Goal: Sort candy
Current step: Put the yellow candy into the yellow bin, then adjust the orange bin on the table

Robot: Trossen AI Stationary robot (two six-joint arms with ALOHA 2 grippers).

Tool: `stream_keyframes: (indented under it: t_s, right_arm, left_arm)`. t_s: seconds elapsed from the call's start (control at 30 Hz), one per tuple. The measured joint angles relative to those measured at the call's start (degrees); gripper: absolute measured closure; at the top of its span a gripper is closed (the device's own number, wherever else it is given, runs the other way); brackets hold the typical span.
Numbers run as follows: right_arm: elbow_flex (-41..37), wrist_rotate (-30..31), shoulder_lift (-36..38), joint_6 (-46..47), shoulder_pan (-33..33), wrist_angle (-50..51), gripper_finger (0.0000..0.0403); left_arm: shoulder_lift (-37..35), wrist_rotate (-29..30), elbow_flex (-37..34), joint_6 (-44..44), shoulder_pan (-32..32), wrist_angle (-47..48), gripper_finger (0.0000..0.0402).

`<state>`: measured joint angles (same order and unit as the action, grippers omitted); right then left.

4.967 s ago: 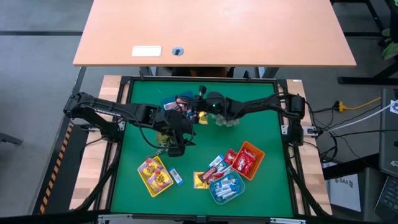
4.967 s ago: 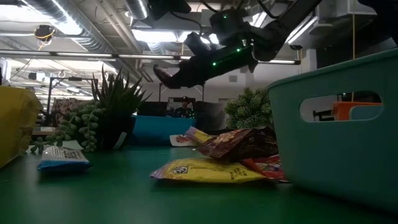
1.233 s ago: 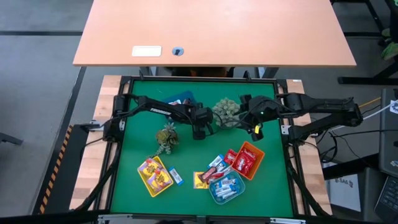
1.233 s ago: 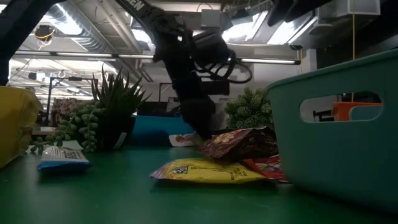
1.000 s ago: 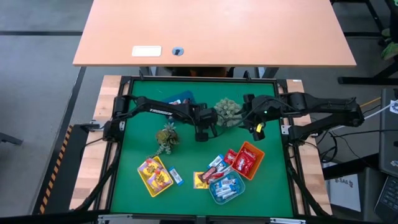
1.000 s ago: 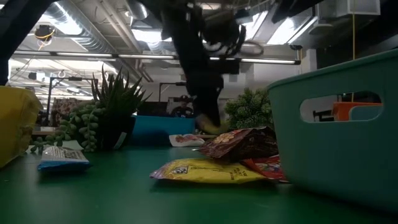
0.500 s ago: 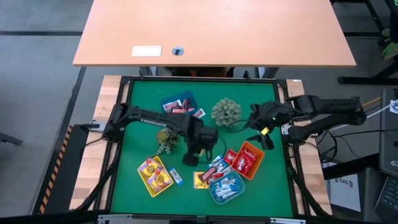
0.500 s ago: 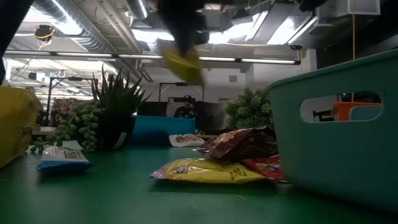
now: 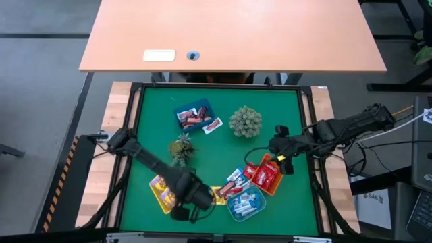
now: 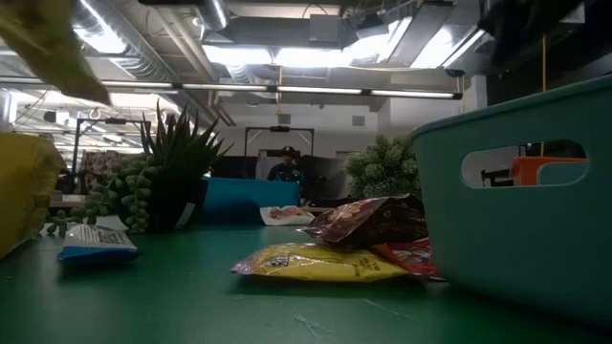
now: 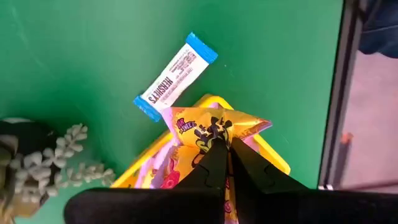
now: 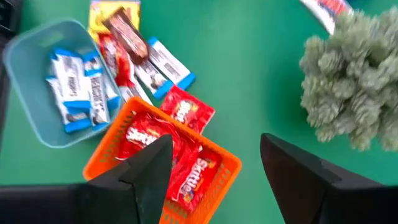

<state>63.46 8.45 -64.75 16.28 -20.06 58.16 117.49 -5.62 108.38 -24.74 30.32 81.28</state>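
The yellow candy packet [image 11: 211, 127] is pinched at its lower edge between the clenched fingers of the left gripper [image 11: 225, 152] and hangs over the yellow tray [image 11: 273, 155], which already holds other yellow packets. A blue-and-white bar [image 11: 175, 76] lies on the green mat [image 11: 93, 50] just beside that tray.

Half a second ago the left gripper was near the middle of the mat with the packet; now it has swung to the front left, over the yellow tray [image 9: 162, 189], its arm stretched low from the mat's left edge. The right gripper [image 9: 287, 160] has drawn back toward the right edge and hovers beside the orange tray [image 9: 275, 174].

Its fingers [image 12: 146, 171] stand spread wide, holding nothing, above the orange tray of red packets [image 12: 161, 149]. The pale blue tray [image 12: 37, 68] holds blue-and-white bars, with loose sweets [image 12: 134, 59] between the two trays and a pale green plant [image 12: 348, 93] off to one side.
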Motion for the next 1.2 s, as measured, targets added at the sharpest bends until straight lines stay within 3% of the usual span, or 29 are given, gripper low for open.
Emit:
stream_keyframes:
  t_s: [0.33,0.67,1.03,1.2]
  right_arm:
    - [-6.4,-0.9,0.0,3.7,0.2,0.3,0.0159]
    - [-7.0,-1.0,0.0,3.6,0.2,-0.7,0.0159]
    - [-7.0,-10.4,0.0,6.6,0.1,-1.0,0.0159]
    - [-7.0,-8.6,0.0,11.8,0.1,1.3,0.0159]
  left_arm:
    - [0.0,4.8,0.0,-12.2,7.6,0.7,0.0397]
    - [0.0,6.1,0.0,-21.4,7.7,6.3,0.0324]
    - [0.0,22.3,0.0,-21.4,7.3,0.9,0.0282]
    - [0.0,24.7,0.0,-21.4,5.6,-3.1,0.0282]
